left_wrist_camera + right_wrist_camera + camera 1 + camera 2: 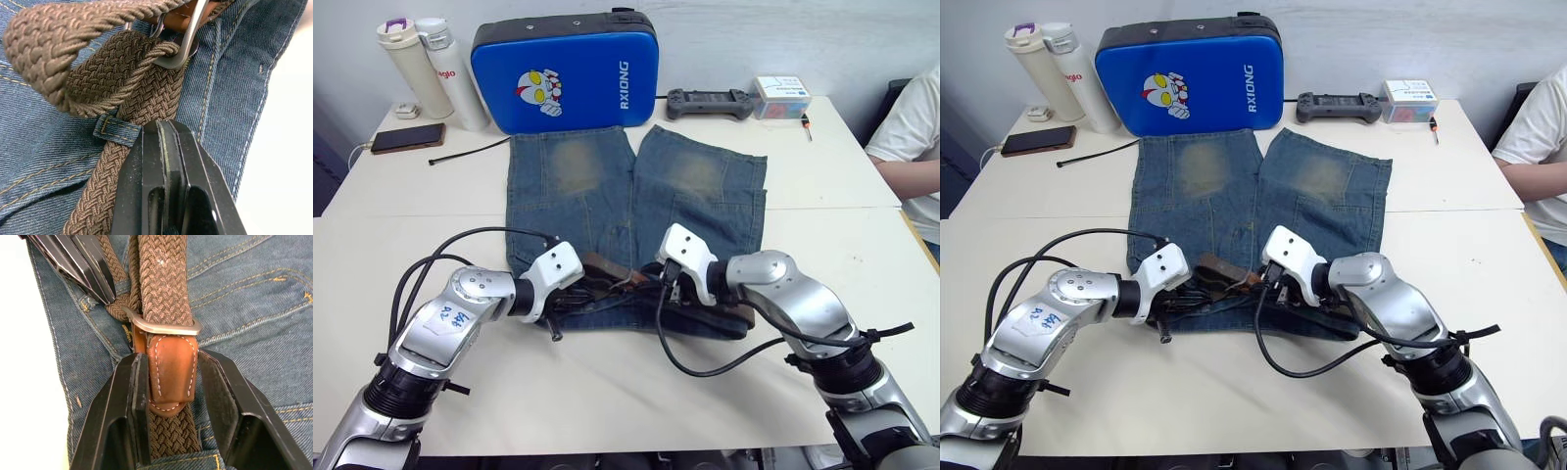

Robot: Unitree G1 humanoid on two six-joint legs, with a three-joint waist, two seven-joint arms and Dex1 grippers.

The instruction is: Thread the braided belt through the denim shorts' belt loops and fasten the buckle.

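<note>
Right wrist view shows the right pincer with its jaws set apart on either side of the tan leather tab behind the buckle, closing around the tab but not yet gripping it. The braided belt already passes through the buckle's frame and under a belt loop on the waistband of the denim shorts, which lie flat on the white surface with the legs pointing away from the robot. The left pincer has its two fingers pressed together with a denim belt loop between them, the tips resting on the belt just below the buckle.

Threading looks largely done; the fastening step seems to be in hand. The next move likely calls for holding the buckle steady and pulling the free strap snug.

Well beyond the shorts stand a blue case, two bottles, a phone, a controller and a black cable tie; none obstructs the work. A person's arm shows at the far right edge.
</note>
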